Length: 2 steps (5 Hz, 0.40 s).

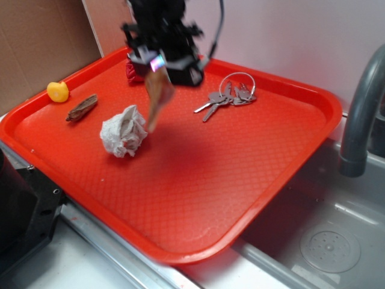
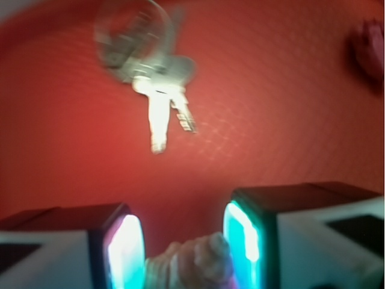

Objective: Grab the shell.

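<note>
While gripping the tan-orange cone-shaped shell [image 1: 157,96] by its wide head, the black gripper [image 1: 157,63] is hanging at upper centre of the exterior frame above the red plastic tray [image 1: 198,198].
Its pale point is tilting down beside the crumpled white paper ball [image 1: 124,131]; silver keys [image 1: 228,96] are lying to the right. Seen from the wrist, the ridged shell [image 2: 191,262] is sitting at bottom centre between two glowing pads [image 2: 125,253], keys [image 2: 157,84] blurring above.

Tray [image 1: 198,192]: red-orange, fine diamond-grid texture. Shell [image 1: 157,93]: tan-orange, paling to cream toward the point; in the wrist view its ridged head [image 2: 192,262] reads cream-pink. Gripper [image 2: 183,247]: black body, white outer blocks, pads glowing cyan to magenta. Paper ball [image 1: 124,131]: white, grey creases. Keys [image 1: 225,97]: silver-grey. Bark-like piece [image 1: 82,108]: dark brown. Small round object [image 1: 58,91]: yellow. Faucet [image 1: 361,114]: grey.
</note>
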### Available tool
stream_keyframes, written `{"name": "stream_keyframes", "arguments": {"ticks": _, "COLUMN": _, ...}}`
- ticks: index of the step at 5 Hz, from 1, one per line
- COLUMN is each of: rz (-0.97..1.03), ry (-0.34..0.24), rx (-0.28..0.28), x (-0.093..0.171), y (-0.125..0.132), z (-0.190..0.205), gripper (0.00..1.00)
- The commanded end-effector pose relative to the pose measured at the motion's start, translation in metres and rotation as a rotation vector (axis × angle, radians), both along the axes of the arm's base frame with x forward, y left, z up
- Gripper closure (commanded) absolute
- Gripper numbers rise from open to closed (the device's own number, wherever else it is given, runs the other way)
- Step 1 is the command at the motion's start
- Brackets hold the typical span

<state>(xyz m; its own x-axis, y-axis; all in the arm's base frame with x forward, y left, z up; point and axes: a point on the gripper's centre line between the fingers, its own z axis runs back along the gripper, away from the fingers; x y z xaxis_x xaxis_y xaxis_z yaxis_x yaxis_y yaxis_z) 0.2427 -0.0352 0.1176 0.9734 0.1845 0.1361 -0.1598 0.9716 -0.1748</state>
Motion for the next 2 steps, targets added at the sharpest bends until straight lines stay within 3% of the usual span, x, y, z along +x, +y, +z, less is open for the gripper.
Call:
{"name": "stream_keyframes", "arguments": {"ticks": 1, "rz": -0.044, "ry": -0.062, "rx": 0.045, "x": 0.009, "y": 0.05, "z": 0.046, "gripper": 1.0}}
{"name": "stream_keyframes", "arguments": {"ticks": 2, "rz": 0.019, "ry": -0.046, "rx": 0.038, "x": 0.006, "y": 0.065, "z": 0.047, "gripper": 1.0}}
